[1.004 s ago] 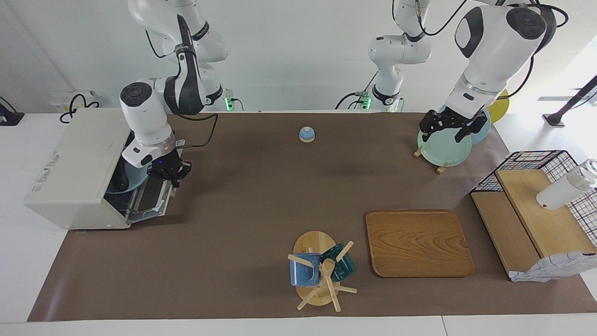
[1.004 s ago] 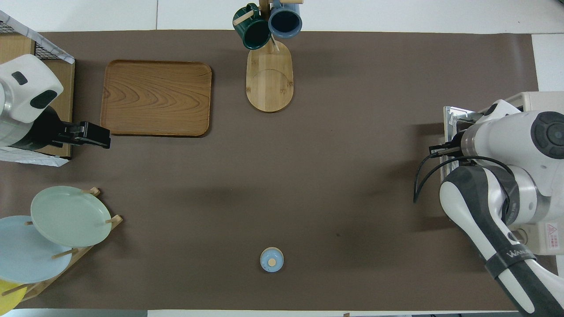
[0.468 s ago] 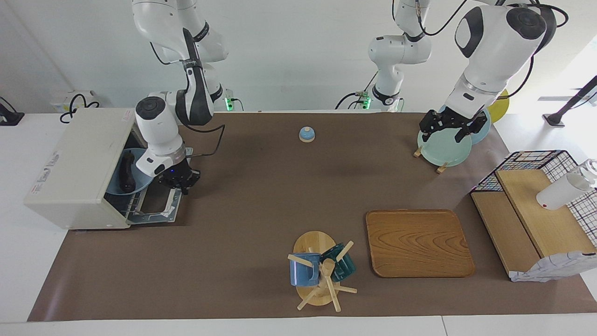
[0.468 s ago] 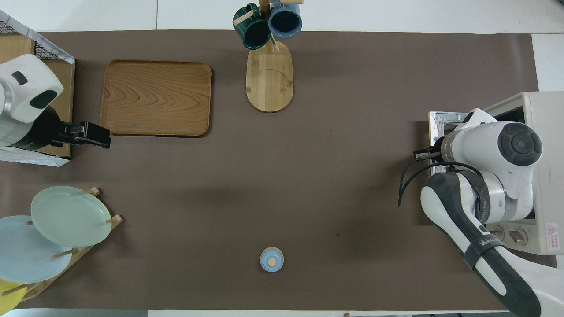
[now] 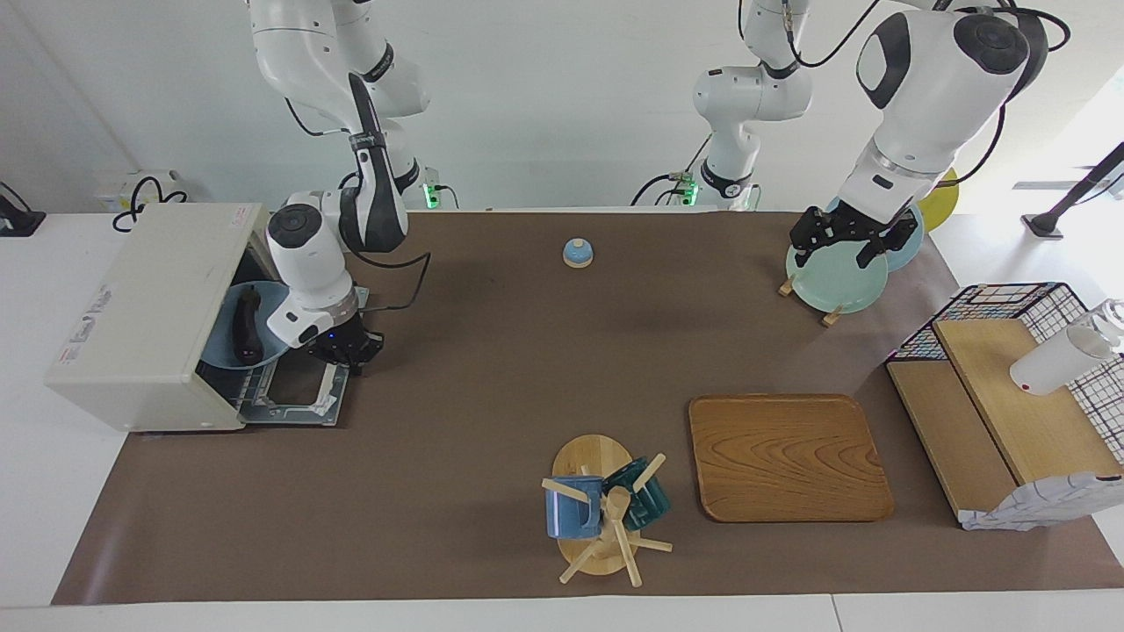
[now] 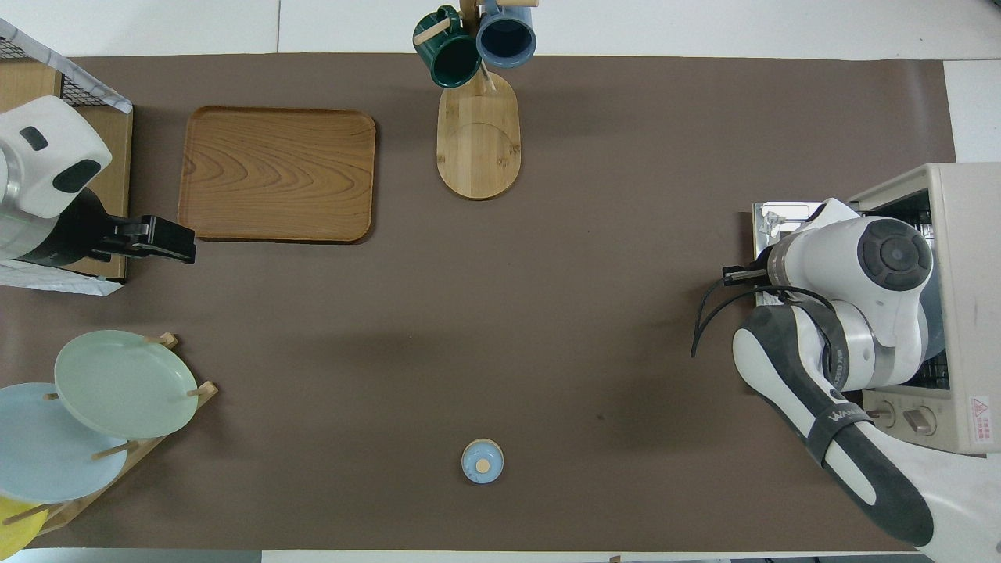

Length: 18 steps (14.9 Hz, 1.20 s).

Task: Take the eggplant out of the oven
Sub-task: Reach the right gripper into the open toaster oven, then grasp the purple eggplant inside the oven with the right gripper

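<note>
The cream-white oven (image 5: 149, 307) stands at the right arm's end of the table, and its door (image 5: 294, 399) lies folded down flat on the mat. Inside, the dark eggplant (image 5: 247, 323) rests on a blue plate (image 5: 219, 347) on the rack. My right gripper (image 5: 347, 351) is shut on the handle along the door's outer edge, in front of the oven. In the overhead view the right arm covers the eggplant and the oven (image 6: 958, 234) mouth. My left gripper (image 5: 847, 241) waits open and raised at the left arm's end, holding nothing.
A plate rack with a green plate (image 5: 834, 281) stands beside the left gripper. On the mat are a small blue lid (image 5: 578, 253), a wooden tray (image 5: 786, 456) and a mug tree (image 5: 601, 509). A wire basket with wooden shelves (image 5: 1010, 386) fills the left arm's end.
The right gripper has drawn away from the oven and lower, and the door has swung down flat with it. The eggplant on its plate has come into view. The left arm has not moved.
</note>
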Tool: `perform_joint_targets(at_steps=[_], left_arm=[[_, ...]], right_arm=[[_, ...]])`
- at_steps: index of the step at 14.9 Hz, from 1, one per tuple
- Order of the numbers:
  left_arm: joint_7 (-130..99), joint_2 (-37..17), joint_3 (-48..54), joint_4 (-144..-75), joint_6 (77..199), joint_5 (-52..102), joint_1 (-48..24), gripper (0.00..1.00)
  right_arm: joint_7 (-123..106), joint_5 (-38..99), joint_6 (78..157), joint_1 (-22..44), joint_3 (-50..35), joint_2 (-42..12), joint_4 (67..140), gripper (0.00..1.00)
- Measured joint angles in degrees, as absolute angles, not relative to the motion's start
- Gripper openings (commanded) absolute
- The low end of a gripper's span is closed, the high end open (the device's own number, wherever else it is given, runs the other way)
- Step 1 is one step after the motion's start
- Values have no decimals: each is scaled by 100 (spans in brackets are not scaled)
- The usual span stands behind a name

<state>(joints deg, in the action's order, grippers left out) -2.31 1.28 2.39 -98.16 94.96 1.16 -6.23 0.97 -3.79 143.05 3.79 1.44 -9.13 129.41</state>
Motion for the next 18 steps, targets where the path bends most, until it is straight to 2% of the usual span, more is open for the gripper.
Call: perform_joint_targets(at_steps=[4,5,6,7,9,12,13,18], left_arm=[[-231,128,234,-9816,9499,116,-622,100],[-231,128,234,-9816,9508,116,-622,100],[-231,128,234,-9816,9515,116,-622,100],[-231,128,234,-9816,9520,116,-622,100],[-231,128,233,-9816,9537,116,-622,100],[-232,128,232,-9816,9597,116,-622,100],[-232,128,231,-9816,9600,116,-622,100],[-232,128,231,-9816,9602,116,-622,100]], right_arm=[[353,52,14294,793,136,-888,12854,0],[406,109,14180,929,133,-854,12754,3],[484,114,13926,1022,132,-803,12620,17],[525,115,13630,1060,132,-739,12472,23],[528,87,13081,1049,175,-579,12263,24],[783,-888,12108,857,279,-290,12074,42],[922,-1203,11927,753,284,-214,12047,44],[990,-1528,11603,518,289,-136,12067,42]])
